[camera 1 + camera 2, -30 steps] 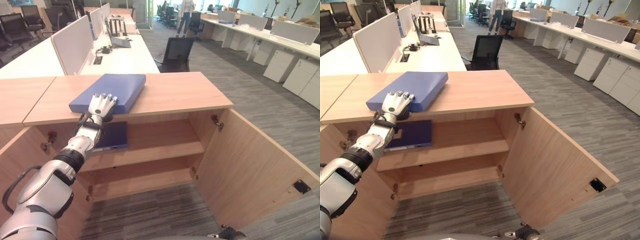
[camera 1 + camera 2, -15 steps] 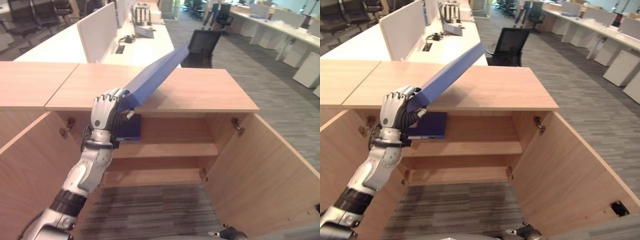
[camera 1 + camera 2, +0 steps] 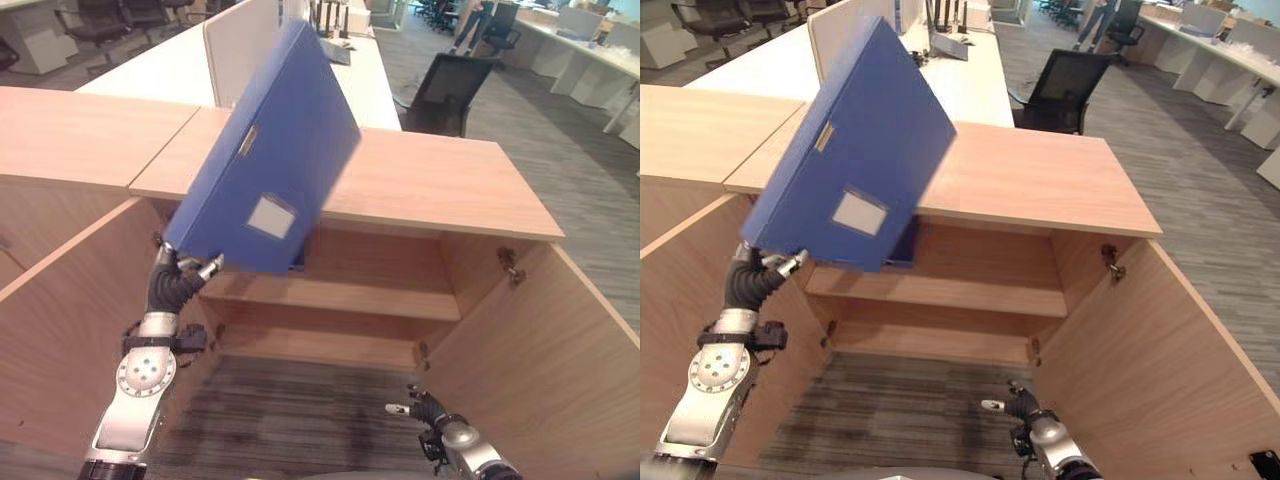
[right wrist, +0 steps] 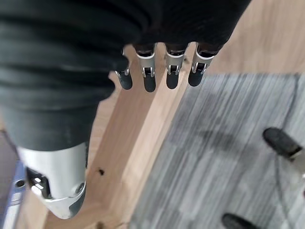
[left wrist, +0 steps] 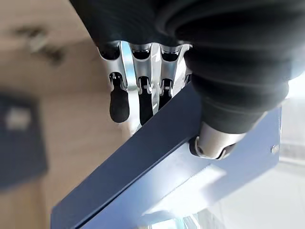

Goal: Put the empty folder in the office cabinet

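Observation:
My left hand [image 3: 185, 275] is shut on the lower corner of a large blue folder [image 3: 265, 150] with a white label. The folder hangs off the cabinet top [image 3: 430, 185], steeply tilted, before the open cabinet's left half. In the left wrist view the thumb presses one face of the folder [image 5: 181, 162] and the fingers [image 5: 143, 100] reach round its edge. A second, darker folder [image 3: 905, 245] lies on the upper shelf [image 3: 350, 295], mostly hidden behind the held one. My right hand [image 3: 430, 410] hangs low near the carpet, fingers [image 4: 162, 71] relaxed and holding nothing.
Both cabinet doors stand wide open, the right door [image 3: 560, 370] and the left door [image 3: 70, 300]. A lower shelf [image 3: 320, 345] lies beneath the upper one. Behind the cabinet are white desks with dividers [image 3: 240, 40], a black office chair [image 3: 445, 95] and a person far back [image 3: 470, 15].
The folder has come off the cabinet top and swung from a slight tilt to a steep one. My left hand has stayed at about the same height. The camera has shifted, and the right hand shows further in.

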`<state>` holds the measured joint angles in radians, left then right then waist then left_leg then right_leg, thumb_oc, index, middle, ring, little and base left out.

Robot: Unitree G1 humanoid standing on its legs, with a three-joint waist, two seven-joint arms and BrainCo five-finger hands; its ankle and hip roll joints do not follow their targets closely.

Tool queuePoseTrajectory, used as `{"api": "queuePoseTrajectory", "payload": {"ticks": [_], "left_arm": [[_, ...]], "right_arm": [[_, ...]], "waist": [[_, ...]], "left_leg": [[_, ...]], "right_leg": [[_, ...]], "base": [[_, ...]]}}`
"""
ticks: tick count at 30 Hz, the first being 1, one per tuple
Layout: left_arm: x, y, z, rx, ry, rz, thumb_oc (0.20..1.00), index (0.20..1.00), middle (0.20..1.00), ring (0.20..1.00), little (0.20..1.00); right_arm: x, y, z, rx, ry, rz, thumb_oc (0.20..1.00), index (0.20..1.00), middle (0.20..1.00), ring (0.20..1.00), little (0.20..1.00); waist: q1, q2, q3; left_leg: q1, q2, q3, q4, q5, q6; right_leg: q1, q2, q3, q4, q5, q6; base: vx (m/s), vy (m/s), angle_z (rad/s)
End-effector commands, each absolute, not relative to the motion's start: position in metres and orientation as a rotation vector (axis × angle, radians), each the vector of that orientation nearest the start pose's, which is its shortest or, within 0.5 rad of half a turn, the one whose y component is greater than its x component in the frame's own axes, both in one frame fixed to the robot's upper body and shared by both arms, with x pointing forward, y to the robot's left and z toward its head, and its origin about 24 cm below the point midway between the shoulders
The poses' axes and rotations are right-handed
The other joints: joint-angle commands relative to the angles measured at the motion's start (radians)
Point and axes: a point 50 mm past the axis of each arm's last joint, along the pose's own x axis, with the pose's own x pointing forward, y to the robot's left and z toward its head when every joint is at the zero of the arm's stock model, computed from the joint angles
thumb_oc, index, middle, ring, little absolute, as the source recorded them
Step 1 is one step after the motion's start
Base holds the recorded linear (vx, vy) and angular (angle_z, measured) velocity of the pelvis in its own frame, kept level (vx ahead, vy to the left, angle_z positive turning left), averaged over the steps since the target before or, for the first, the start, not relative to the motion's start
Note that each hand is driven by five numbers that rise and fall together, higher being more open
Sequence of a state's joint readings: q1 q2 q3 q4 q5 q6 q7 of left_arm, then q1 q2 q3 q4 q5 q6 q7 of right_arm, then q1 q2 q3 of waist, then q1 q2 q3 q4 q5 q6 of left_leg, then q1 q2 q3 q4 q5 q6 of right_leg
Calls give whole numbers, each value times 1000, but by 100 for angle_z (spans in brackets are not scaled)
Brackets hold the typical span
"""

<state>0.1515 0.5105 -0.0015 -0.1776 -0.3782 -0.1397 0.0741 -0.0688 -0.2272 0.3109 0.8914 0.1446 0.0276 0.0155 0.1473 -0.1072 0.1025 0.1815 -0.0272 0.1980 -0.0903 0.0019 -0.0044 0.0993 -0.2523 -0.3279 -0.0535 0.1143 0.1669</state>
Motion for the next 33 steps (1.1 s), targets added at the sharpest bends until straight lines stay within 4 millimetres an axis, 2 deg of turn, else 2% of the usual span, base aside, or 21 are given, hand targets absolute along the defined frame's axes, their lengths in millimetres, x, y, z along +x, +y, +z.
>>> {"api": "queuePoseTrajectory", "payload": {"ticks": [1, 7, 20, 24, 30, 31, 32, 33], "left_arm": [[228, 220, 119, -31, -304, -128, 200, 200, 200, 200, 200], [231, 215, 131, -99, -331, -212, 200, 200, 200, 200, 200], [232, 211, 116, -172, -263, -204, 200, 200, 200, 200, 200], [231, 217, 113, -98, -247, -177, 200, 200, 200, 200, 200], [219, 252, 99, 209, -131, -94, 200, 200, 200, 200, 200], [219, 252, 99, 209, -131, -94, 200, 200, 200, 200, 200], [216, 263, 96, 312, -93, -75, 200, 200, 200, 200, 200], [214, 268, 94, 354, -75, -64, 200, 200, 200, 200, 200]], "right_arm": [[205, -179, -111, -88, 787, 138, 1000, 1000, 1000, 1000, 1000], [210, -179, -108, 20, 769, 114, 1000, 1000, 1000, 1000, 1000], [205, -184, -112, -1, 800, 101, 1000, 1000, 1000, 1000, 1000], [206, -190, -110, -28, 787, 87, 1000, 1000, 1000, 1000, 1000], [231, -227, -74, -208, 622, 13, 1000, 1000, 1000, 1000, 1000], [230, -227, -74, -209, 623, 13, 1000, 1000, 1000, 1000, 1000], [237, -240, -59, -254, 557, -24, 1000, 1000, 1000, 1000, 1000], [240, -246, -52, -279, 530, -43, 1000, 1000, 1000, 1000, 1000]], "waist": [[0, -26, 2], [8, -30, -1], [5, -26, 4], [3, -27, 2], [0, -16, 0], [0, -16, 0], [-2, -13, -1], [-4, -11, -2]], "left_leg": [[-30, -70, -84, 3, -110, 55], [-31, -73, -87, 3, -105, 55], [-27, -73, -88, 3, -109, 54], [-31, -74, -91, 3, -106, 55], [-25, -71, -89, 3, -114, 56], [-25, -71, -90, 3, -114, 56], [-25, -70, -90, 3, -115, 57], [-25, -70, -90, 3, -115, 57]], "right_leg": [[-31, -103, -62, 20, 152, 95], [-31, -109, -63, 20, 160, 95], [-28, -108, -67, 22, 157, 95], [-31, -110, -69, 21, 159, 95], [-29, -110, -69, 20, 157, 95], [-29, -110, -69, 20, 157, 95], [-29, -111, -70, 21, 157, 95], [-29, -111, -71, 21, 157, 95]], "base": [[0, 0, 0], [0, 1, 1], [0, 0, 0], [0, 0, 0], [0, 0, 0], [0, 0, 0], [0, 0, 0], [0, 0, 0]]}}
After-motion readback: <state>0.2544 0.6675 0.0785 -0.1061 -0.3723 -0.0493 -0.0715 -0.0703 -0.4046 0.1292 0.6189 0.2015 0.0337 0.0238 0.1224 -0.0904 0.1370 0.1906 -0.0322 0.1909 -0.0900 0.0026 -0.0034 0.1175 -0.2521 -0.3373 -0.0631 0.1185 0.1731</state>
